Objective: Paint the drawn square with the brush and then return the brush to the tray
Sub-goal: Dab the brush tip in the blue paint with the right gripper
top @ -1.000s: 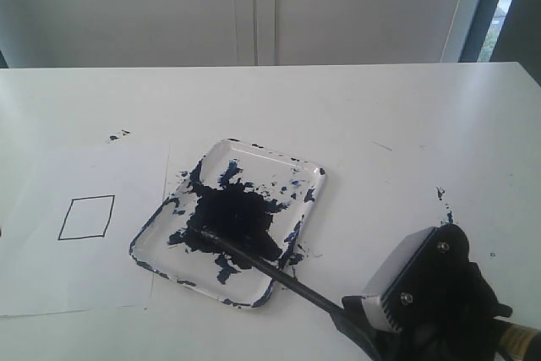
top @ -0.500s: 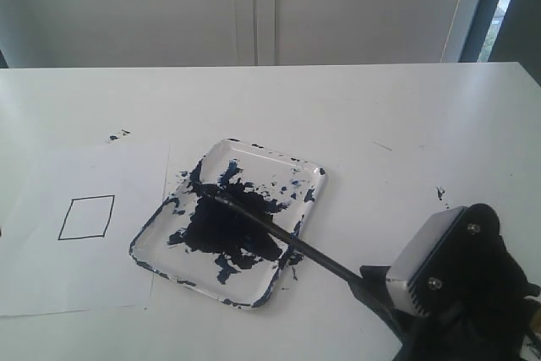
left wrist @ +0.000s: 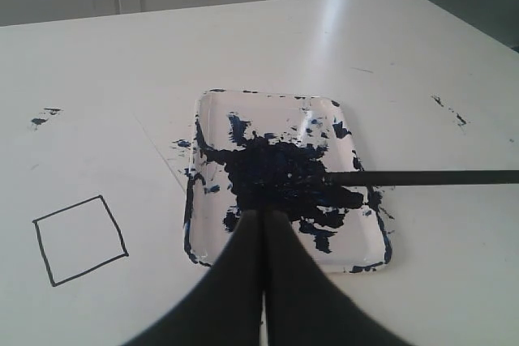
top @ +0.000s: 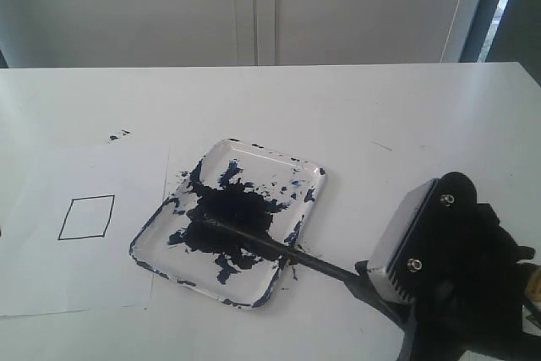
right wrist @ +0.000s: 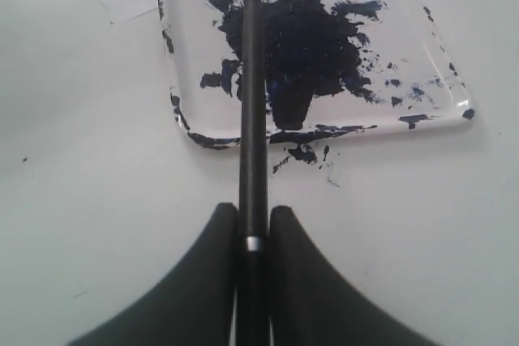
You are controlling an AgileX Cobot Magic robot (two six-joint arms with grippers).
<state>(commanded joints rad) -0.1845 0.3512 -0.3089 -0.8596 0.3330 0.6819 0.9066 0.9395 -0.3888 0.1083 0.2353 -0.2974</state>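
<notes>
Brush [top: 270,248] gripped by right pincer [right wrist: 252,220], lower right of exterior view, tip at paint blot [top: 232,213] | tray [top: 314,177] mid-frame on table [top: 380,107] | drawn square [top: 86,217] blank, left, on paper [top: 51,276] | left pincer [left wrist: 261,228] clenched, empty

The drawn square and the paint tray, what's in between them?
Just bare white paper between the drawn square and the tray, seen in the exterior view.
</notes>
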